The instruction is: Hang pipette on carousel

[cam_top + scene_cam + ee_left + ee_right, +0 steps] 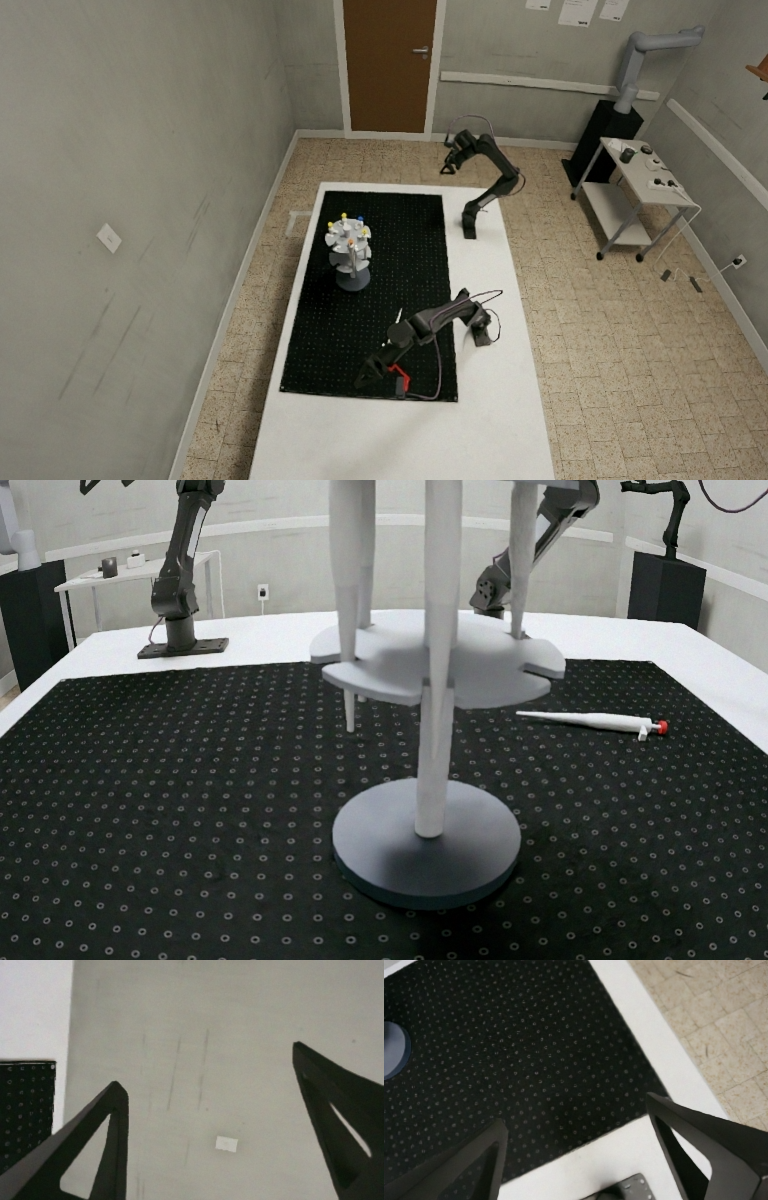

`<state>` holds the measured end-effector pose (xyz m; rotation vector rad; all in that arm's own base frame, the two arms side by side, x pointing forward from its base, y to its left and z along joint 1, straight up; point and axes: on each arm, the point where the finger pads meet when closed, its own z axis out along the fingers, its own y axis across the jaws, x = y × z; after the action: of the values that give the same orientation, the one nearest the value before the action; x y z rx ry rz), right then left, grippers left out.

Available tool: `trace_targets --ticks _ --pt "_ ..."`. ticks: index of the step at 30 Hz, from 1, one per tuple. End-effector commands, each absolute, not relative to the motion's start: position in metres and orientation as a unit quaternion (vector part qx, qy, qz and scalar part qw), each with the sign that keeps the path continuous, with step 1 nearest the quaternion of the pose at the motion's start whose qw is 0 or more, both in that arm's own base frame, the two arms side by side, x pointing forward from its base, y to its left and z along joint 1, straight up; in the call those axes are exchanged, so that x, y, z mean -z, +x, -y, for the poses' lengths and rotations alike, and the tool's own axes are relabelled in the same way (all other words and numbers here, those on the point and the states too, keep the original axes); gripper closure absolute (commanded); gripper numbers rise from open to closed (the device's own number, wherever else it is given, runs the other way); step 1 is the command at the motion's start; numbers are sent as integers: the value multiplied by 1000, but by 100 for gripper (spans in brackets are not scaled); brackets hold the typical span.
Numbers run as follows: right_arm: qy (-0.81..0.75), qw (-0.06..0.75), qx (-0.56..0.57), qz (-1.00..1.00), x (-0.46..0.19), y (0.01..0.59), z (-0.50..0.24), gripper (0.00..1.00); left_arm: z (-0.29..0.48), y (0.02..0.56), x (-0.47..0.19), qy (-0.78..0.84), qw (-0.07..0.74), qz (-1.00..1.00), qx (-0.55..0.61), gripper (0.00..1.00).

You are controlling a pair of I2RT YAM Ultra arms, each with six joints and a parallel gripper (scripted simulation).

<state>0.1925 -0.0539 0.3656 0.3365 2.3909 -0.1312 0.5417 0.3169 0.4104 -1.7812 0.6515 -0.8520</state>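
mat (pixel 407 254) (pixel 226 830) (pixel 25 1110) (pixel 534 1050), pipette (pixel 398 316) (pixel 614 721) seemingly apart from fingers (pixel 380 361)
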Motion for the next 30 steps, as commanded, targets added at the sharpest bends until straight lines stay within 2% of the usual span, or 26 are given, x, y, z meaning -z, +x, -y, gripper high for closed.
trace_targets --ticks 1,8,9,19,30 --pt "166 342 60 -923 -365 188 70 0 -316 538 -427 -726 520 -274 356 0" --pt "266 331 97 -900 -363 165 109 0 -316 538 -427 -726 520 -274 356 0" --pt "254 312 86 -911 -352 172 115 0 -316 538 -427 -726 520 -274 356 0" --pt "135 314 40 -939 -318 223 118 0 -316 538 -427 -726 520 -274 356 0" --pt "-51 340 -33 -939 -267 283 104 0 -316 538 -427 -726 520 -274 356 0"
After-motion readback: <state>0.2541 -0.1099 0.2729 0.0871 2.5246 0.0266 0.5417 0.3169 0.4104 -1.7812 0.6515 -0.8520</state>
